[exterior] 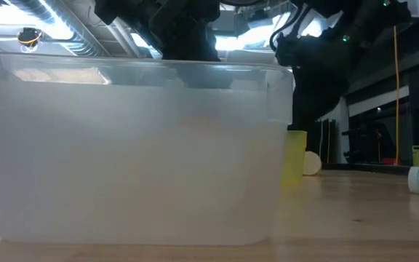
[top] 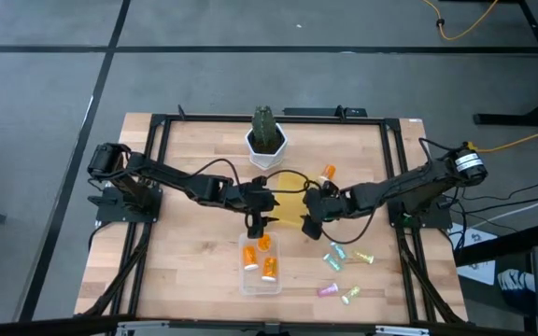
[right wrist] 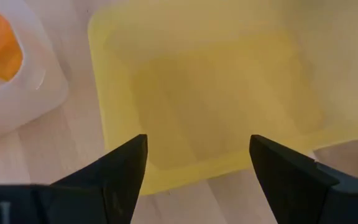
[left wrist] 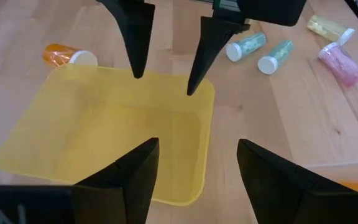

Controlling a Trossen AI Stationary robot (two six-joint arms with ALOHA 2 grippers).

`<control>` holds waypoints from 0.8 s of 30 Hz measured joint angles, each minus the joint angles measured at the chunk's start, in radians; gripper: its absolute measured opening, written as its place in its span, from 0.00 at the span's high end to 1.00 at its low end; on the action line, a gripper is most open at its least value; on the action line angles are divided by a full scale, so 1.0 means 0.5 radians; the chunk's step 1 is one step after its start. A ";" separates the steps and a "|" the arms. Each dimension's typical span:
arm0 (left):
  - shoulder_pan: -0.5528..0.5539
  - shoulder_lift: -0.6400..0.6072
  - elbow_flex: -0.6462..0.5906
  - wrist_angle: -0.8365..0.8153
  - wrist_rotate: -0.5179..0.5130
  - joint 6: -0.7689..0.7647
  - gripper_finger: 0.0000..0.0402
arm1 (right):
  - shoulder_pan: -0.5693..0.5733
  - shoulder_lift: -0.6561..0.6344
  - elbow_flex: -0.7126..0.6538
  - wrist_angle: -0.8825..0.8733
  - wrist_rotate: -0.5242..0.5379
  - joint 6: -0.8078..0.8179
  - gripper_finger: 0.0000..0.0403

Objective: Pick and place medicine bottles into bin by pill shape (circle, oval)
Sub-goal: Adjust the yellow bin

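Note:
A yellow bin stands at mid-table, with nothing in it where the wrist views show its inside. A clear bin nearer the front edge holds three orange bottles. One orange bottle lies beyond the yellow bin. Pale green, yellowish and pink bottles lie on the wood at front right. My left gripper and my right gripper hang open and empty over the yellow bin's near side, facing each other.
A white pot with a green plant stands behind the yellow bin. A black frame runs around the table top. In the low view the clear bin fills the foreground and hides most of the table.

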 joint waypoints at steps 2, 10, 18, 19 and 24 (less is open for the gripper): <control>0.000 0.000 0.000 -0.046 0.000 0.031 0.47 | 0.000 -0.004 0.000 0.020 0.041 -0.065 0.29; 0.037 0.000 0.000 -0.679 -0.228 -0.033 0.47 | 0.037 -0.008 0.077 -0.013 0.090 -0.181 0.29; 0.117 0.017 0.000 -0.625 -0.248 -0.057 0.47 | 0.150 -0.009 0.442 -0.303 0.195 -0.221 0.29; 0.122 0.021 -0.001 -0.633 -0.242 -0.059 0.47 | 0.173 -0.009 0.502 -0.399 0.194 -0.164 0.29; 0.119 0.131 0.001 -0.510 -0.164 -0.055 0.47 | 0.332 -0.012 0.761 -0.709 0.189 -0.022 0.29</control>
